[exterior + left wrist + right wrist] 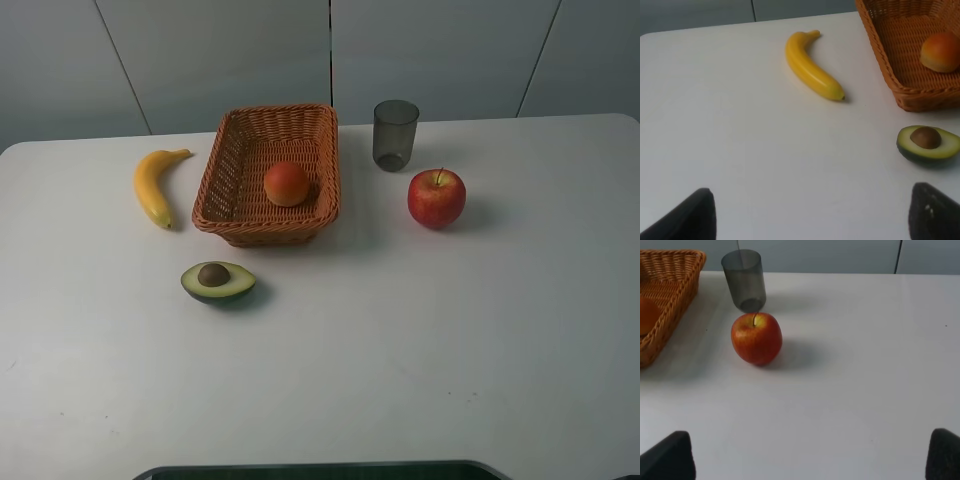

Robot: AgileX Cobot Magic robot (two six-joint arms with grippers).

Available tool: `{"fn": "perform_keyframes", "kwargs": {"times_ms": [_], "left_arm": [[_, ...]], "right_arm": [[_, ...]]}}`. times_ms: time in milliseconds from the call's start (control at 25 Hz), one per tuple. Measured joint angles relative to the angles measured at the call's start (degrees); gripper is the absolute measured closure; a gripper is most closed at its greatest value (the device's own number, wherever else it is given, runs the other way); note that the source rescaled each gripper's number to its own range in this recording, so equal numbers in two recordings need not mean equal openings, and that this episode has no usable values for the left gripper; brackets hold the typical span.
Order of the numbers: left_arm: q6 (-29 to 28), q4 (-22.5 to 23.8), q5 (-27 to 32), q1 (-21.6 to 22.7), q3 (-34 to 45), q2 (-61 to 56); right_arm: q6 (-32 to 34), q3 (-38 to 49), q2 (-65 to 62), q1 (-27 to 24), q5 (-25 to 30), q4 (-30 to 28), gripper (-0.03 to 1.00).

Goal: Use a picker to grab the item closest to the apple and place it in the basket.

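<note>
White table (420, 340) bearing, directly on its surface: banana (155, 184), basket (232, 215), avocado half (217, 281), cup (395, 134), apple (436, 198).

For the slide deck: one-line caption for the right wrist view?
Red apple beside a grey translucent plastic cup, wicker basket at the edge, open tool above the white table.

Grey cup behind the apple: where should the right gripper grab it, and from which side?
The grey cup stands upright, mouth up, so its round side wall is probably the best hold, about mid-height. Come in level from the front, slightly toward the basket side, since the apple sits just ahead of it toward the right. The right gripper looks wide open.
</note>
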Motion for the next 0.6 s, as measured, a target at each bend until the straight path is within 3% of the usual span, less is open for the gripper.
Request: {"fn": "perform_keyframes", "kwargs": {"times_ms": [600], "left_arm": [[-0.1,0.0,0.0,0.0,0.0,0.0]], "right_arm": [[-2.1,0.1,-0.1,0.0,-0.1,0.2,-0.03]]}}
